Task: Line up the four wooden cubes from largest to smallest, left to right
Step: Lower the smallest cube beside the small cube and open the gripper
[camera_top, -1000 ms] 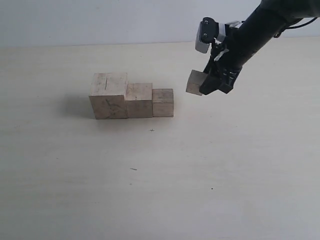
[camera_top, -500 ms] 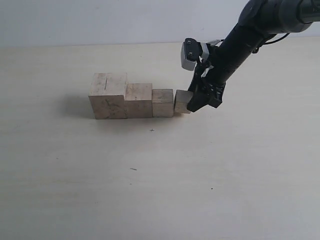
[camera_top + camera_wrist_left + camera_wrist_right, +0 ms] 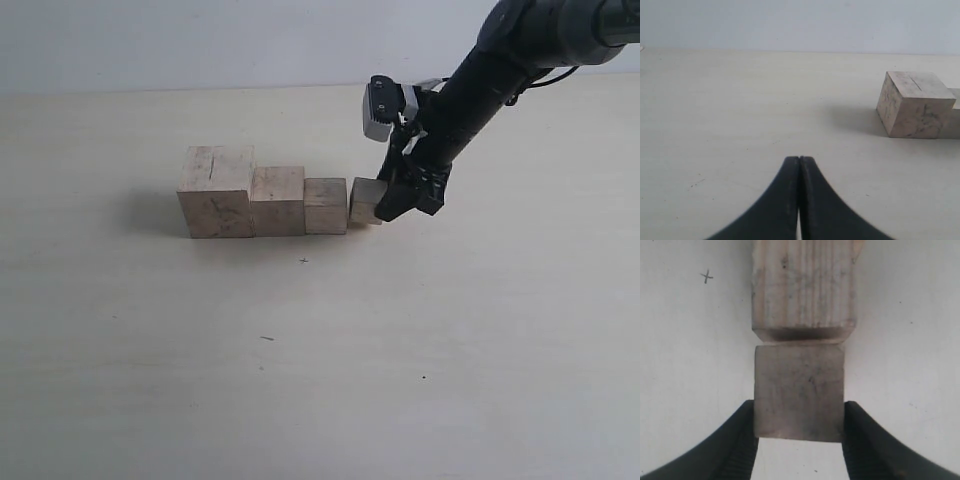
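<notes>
Exterior view. Four wooden cubes are shown in a row on the pale table [image 3: 300, 350], slightly above and left of the frame's centre. From left to right are seen the largest cube [image 3: 217, 192], marked by a short dark slit on its top face, the second cube [image 3: 278, 201], the third cube [image 3: 325, 206] and the smallest cube [image 3: 364, 201]. The first three are set face to face; a thin dark line is seen between the third and the smallest, and contact there cannot be confirmed. The right gripper [image 3: 385, 205] is lowered from the upper right of the frame and is closed around the smallest cube, whose lower edge is slightly above the table.

Left wrist view. The left gripper [image 3: 799, 161] is shown with its two black fingers [image 3: 780, 200] pressed together and nothing between them. The largest cube [image 3: 914, 104] is seen well apart from it, with the second cube [image 3: 952, 117] partly hidden behind.

Right wrist view. The smallest cube [image 3: 799, 392] is clamped between the fingers [image 3: 742, 440] of the right gripper [image 3: 799, 412], one finger against each side face. The third cube [image 3: 805, 287] lies just beyond it. A small cross mark [image 3: 706, 276] is visible on the table.
</notes>
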`<state>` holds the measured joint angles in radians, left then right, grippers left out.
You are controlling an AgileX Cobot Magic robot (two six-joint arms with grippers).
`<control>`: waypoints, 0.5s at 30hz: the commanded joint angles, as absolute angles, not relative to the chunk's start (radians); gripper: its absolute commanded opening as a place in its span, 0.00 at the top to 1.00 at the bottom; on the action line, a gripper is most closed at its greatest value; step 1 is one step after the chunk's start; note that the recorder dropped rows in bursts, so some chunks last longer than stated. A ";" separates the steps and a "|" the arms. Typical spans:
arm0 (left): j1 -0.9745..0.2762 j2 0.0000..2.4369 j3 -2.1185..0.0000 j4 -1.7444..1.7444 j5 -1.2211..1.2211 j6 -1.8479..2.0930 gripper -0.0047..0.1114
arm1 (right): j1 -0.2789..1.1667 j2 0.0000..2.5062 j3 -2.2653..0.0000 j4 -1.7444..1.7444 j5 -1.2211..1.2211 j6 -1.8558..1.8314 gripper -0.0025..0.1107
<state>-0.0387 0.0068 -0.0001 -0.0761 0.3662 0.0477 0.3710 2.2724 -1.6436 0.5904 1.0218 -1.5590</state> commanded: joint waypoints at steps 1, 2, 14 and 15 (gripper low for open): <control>-0.034 0.000 0.000 -0.073 0.353 0.047 0.96 | 0.372 2.271 -1.655 0.592 1.015 -1.566 0.64; -0.034 0.000 0.000 -0.073 0.353 0.047 0.96 | 0.372 2.271 -1.655 0.592 1.015 -1.562 0.61; -0.034 0.000 0.000 -0.073 0.353 0.047 0.96 | 0.372 2.271 -1.655 0.604 0.974 -1.511 0.48; -0.034 0.000 0.000 -0.073 0.353 0.047 0.96 | 0.372 2.271 -1.655 0.604 0.969 -1.503 0.47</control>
